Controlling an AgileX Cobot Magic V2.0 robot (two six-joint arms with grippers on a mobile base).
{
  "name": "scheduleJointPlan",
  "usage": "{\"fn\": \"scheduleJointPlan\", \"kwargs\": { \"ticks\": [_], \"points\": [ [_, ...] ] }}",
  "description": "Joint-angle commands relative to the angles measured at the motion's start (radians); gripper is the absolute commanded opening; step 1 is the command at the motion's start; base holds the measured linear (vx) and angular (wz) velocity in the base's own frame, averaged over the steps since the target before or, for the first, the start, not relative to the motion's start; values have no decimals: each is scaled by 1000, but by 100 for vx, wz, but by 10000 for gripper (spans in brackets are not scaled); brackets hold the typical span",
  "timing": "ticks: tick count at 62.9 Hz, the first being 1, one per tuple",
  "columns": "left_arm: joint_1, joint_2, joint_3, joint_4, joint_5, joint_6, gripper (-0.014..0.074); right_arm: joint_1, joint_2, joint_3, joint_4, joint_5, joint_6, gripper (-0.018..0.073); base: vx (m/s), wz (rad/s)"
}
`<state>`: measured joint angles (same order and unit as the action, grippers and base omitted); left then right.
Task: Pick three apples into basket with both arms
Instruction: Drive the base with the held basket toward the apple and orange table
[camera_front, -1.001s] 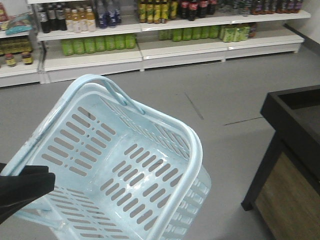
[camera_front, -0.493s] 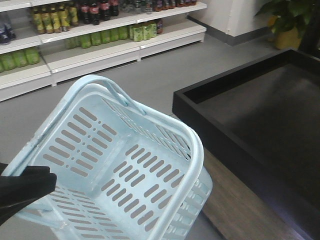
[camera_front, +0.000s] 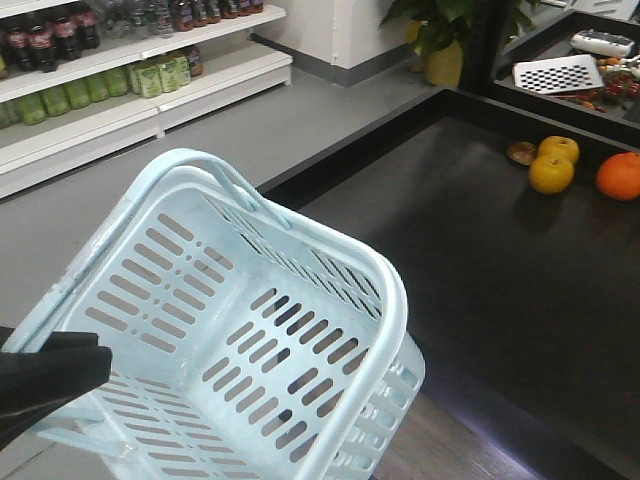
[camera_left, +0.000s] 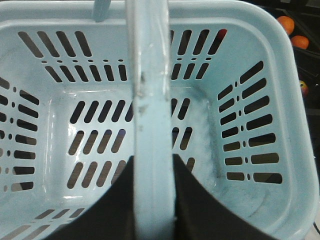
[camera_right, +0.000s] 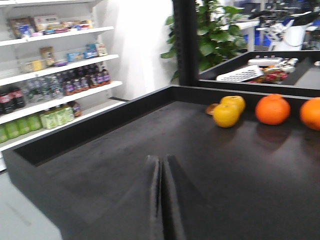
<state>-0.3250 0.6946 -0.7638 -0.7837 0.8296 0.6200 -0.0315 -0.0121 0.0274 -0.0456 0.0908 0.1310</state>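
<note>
Left gripper (camera_left: 153, 159) is clamped mid-handle on the basket (camera_front: 392, 300). It's light, stiff plastic and probably swings, so that's a good spot. Right gripper (camera_right: 161, 165) is pinched closed and empty, over the counter (camera_right: 110, 150) beside the basket.

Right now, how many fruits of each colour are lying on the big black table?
Yellow fruits: 2
Oranges: 2
Brown lump: 1, too blurred to tell what it is
Total: 5, counted in the right wrist view
</note>
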Motion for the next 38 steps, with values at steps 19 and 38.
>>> {"fn": "scheduleJointPlan", "kwargs": {
  "ticks": [19,38],
  "points": [
    [-3,-5,-26,-66,-71,-7,-6,-7,-13,13,-10,-78,-5,-4,10,-41],
    [-30,-5,-26,-66,-72,-7,-6,-7,-13,13,-10,-78,-5,-4,9,-36]
  ]
}}
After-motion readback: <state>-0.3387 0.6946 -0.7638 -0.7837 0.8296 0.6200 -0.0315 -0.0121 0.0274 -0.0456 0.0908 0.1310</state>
